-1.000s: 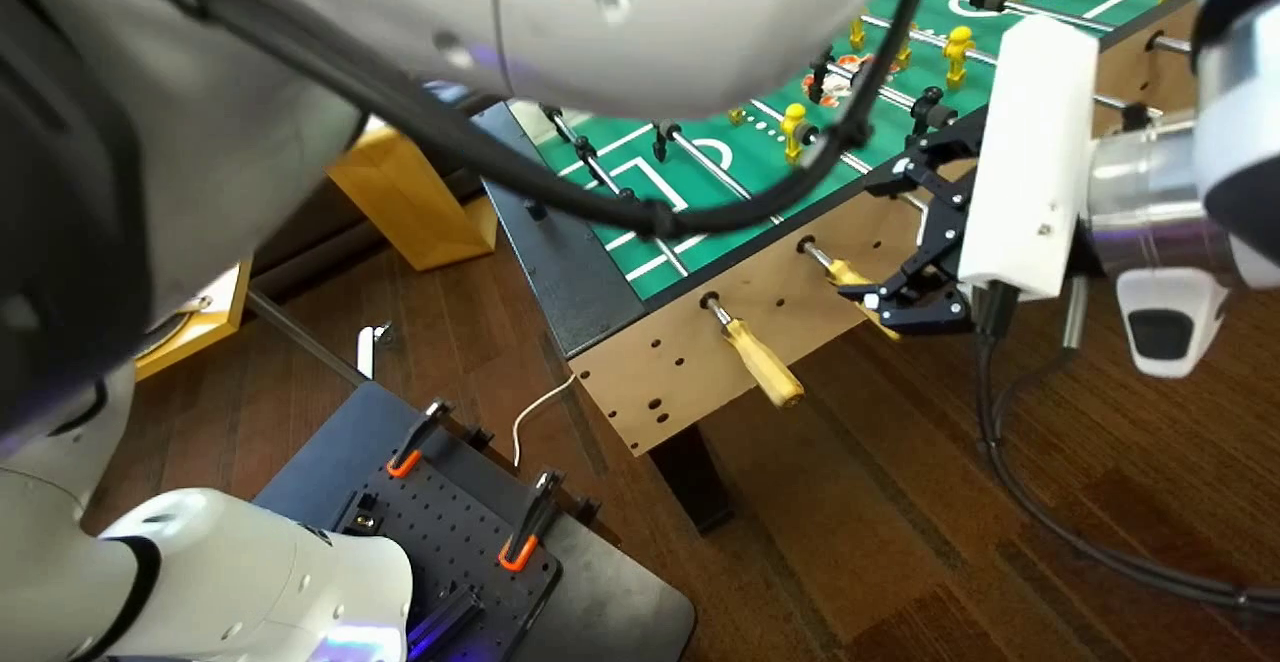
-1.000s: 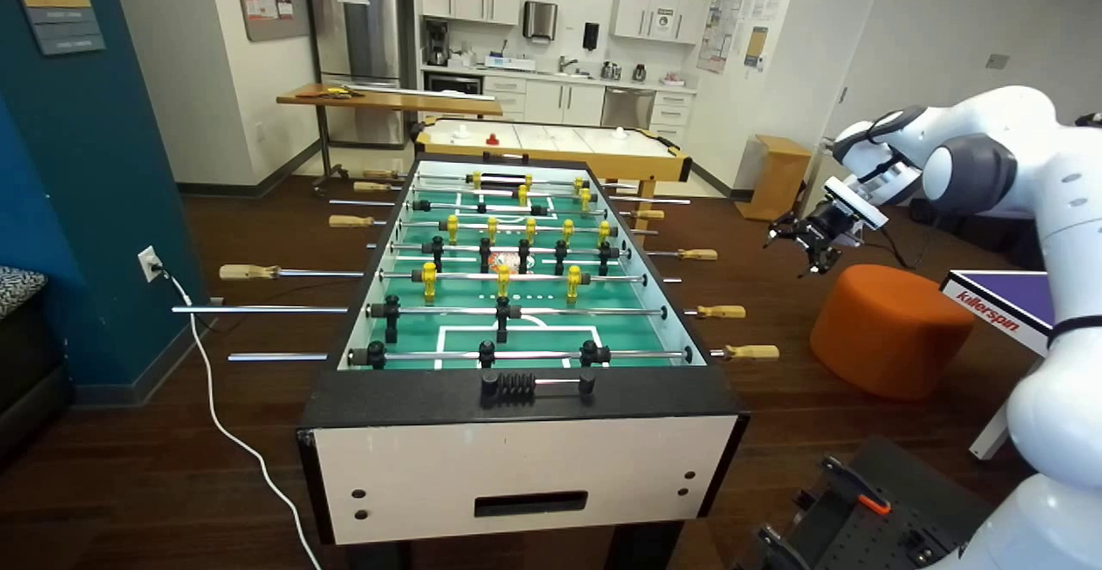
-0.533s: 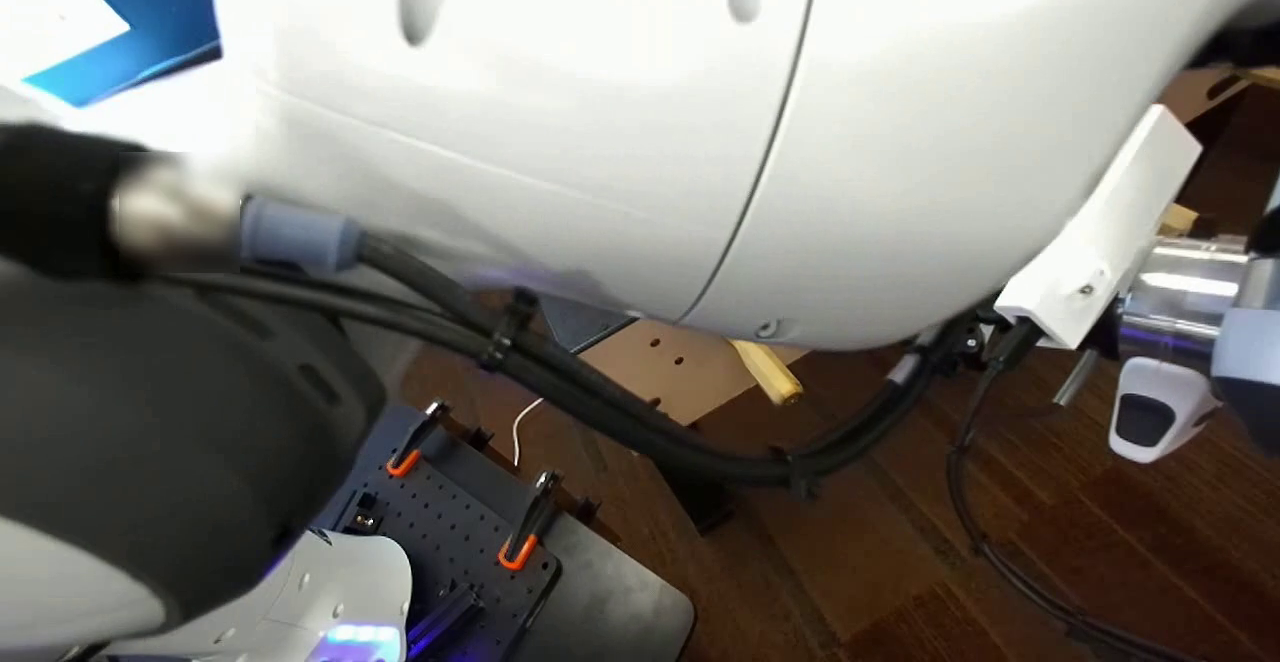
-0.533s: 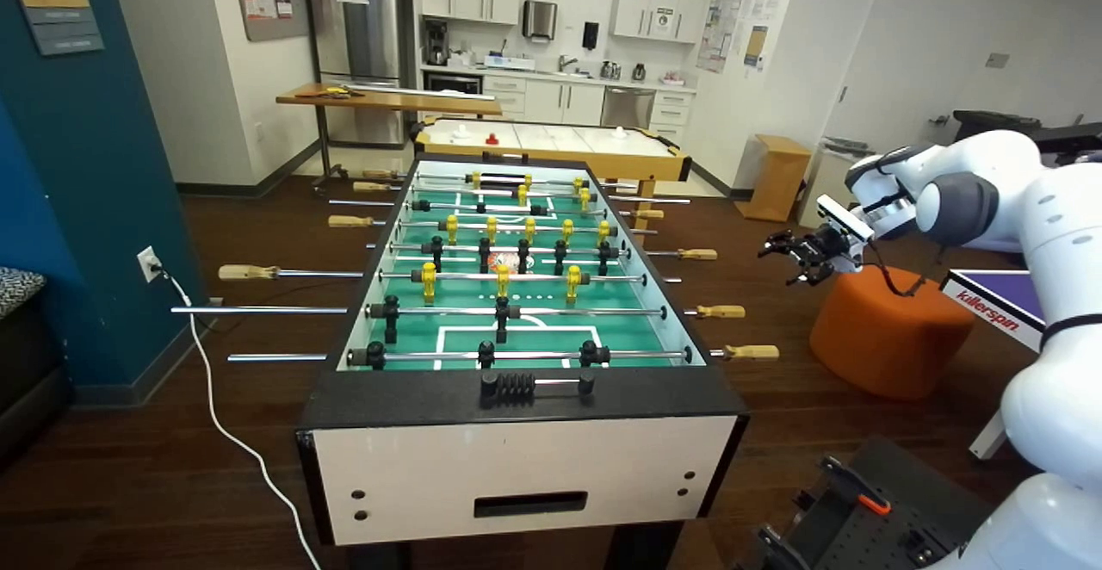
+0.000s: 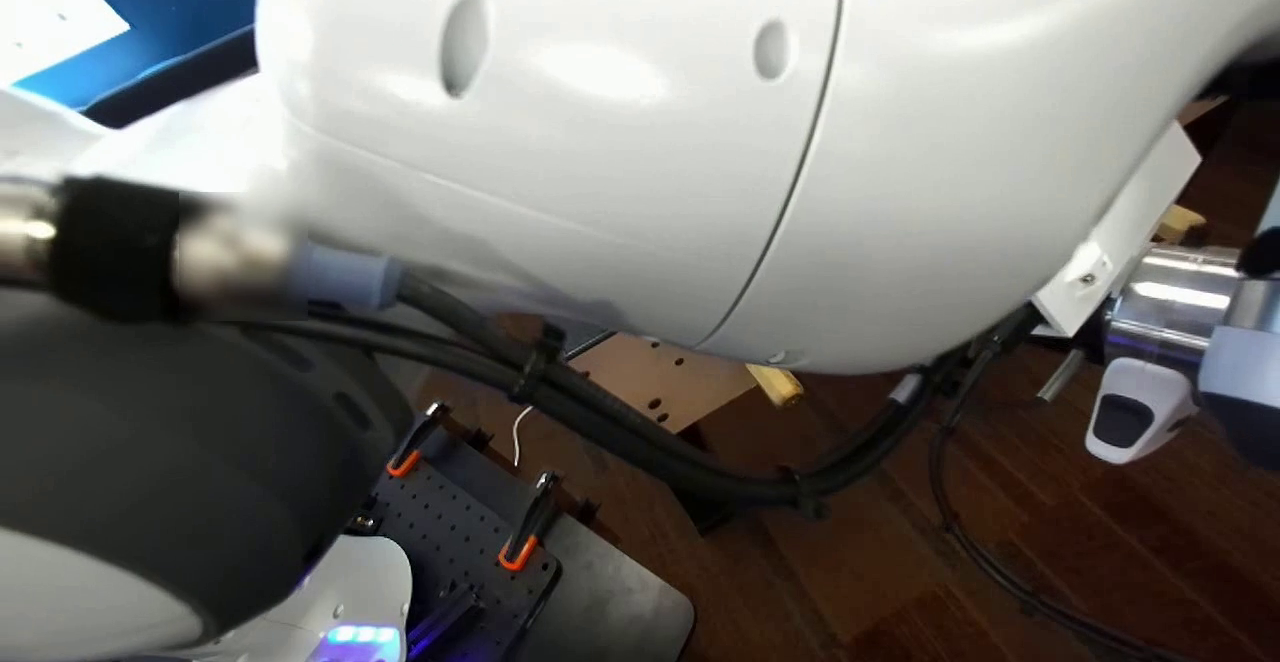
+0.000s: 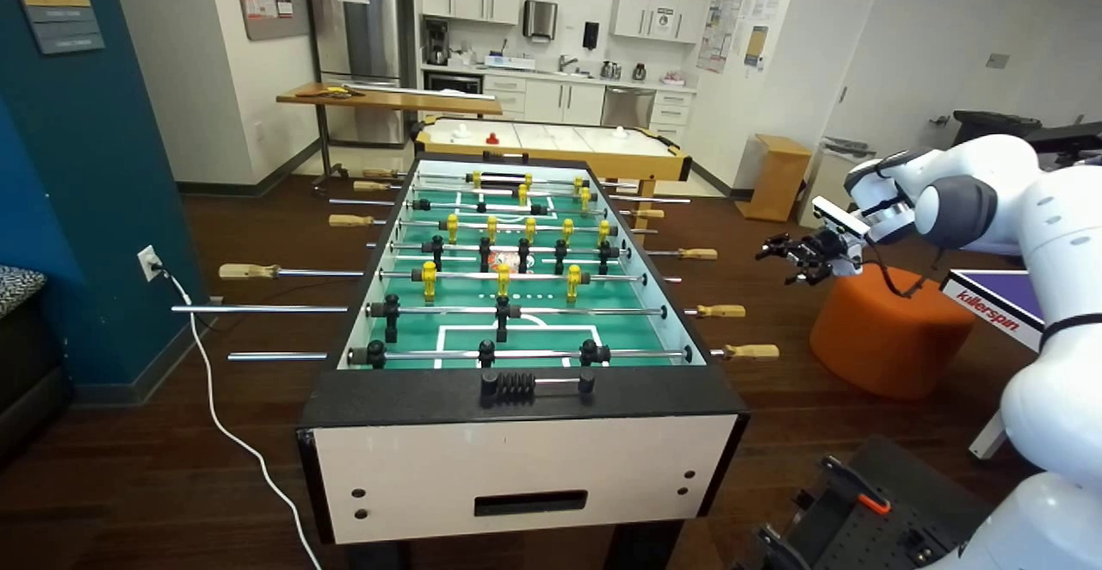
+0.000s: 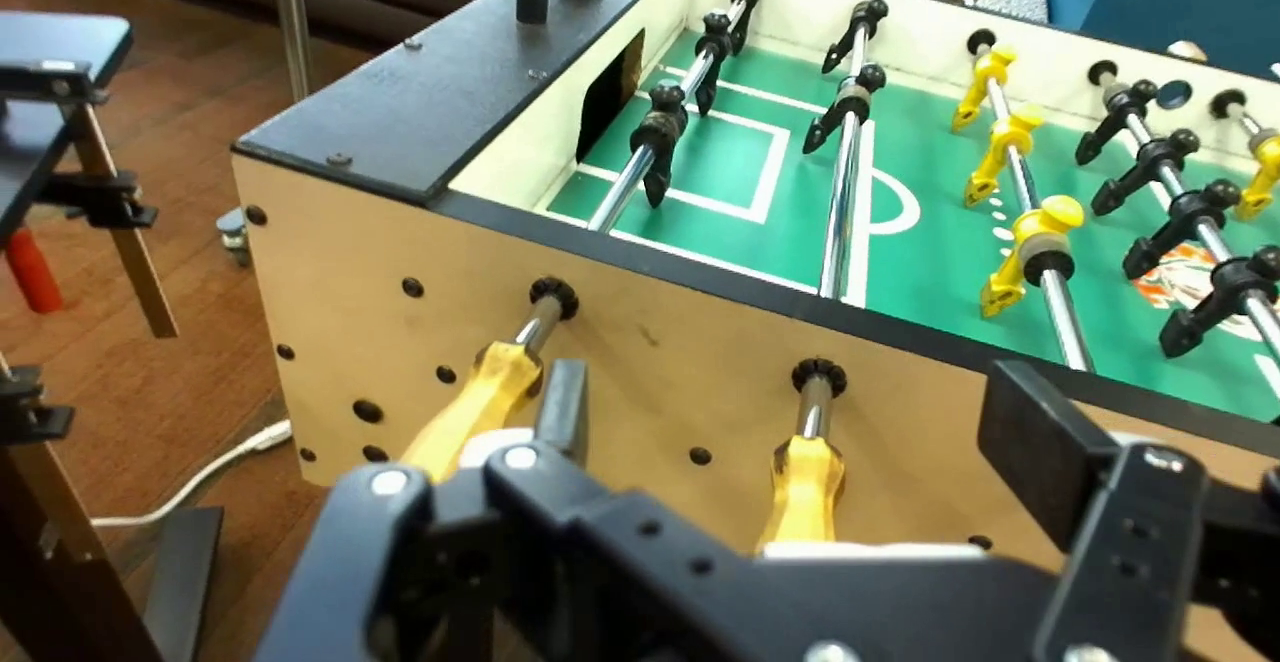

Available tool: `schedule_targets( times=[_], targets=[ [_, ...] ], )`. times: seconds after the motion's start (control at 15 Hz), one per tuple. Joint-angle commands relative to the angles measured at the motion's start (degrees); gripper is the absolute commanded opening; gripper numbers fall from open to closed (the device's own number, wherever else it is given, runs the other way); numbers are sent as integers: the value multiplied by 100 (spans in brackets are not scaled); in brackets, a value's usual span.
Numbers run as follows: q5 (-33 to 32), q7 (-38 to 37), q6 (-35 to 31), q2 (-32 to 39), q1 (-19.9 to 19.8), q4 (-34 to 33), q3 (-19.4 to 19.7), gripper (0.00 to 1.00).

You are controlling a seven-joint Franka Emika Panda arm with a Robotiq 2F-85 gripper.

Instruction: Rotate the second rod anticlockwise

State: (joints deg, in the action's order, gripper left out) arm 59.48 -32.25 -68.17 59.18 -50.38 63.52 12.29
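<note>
The foosball table has steel rods with wooden handles on the robot's side. The second rod's yellow handle shows in the wrist view and in an exterior view. Its rod carries black players, which hang down. My gripper is open and empty. In the wrist view, the second handle appears between its spread fingers, with its lower part hidden behind the gripper. In an exterior view the gripper is apart from the handles. The first rod's handle appears just beyond the left finger.
An orange stool stands below and behind the gripper. A purple killerspin table is near the arm. The robot's pegboard base carries orange-tipped clamps. The arm's white link covers much of an exterior view.
The arm has dropped and its link now blocks most of an exterior view. The gripper has levelled and moved slightly toward the foosball table. The rods have not visibly moved.
</note>
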Motion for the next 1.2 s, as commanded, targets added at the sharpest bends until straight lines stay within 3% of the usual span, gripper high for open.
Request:
schedule_targets(
  times=[0.0,0.27,0.8,0.87,1.13],
  targets=[
    [376,-1126,233,312,-159,-282,-99,100],
    [884,-2335,-4,557,-257,-338,-65,100],
    [1165,-4882,648,1450,-585,-1101,-153,100],
    [961,-4232,294,1095,-518,-556,-156,100],
    [953,-4595,401,1305,-586,-769,-231,100]
  ],
)
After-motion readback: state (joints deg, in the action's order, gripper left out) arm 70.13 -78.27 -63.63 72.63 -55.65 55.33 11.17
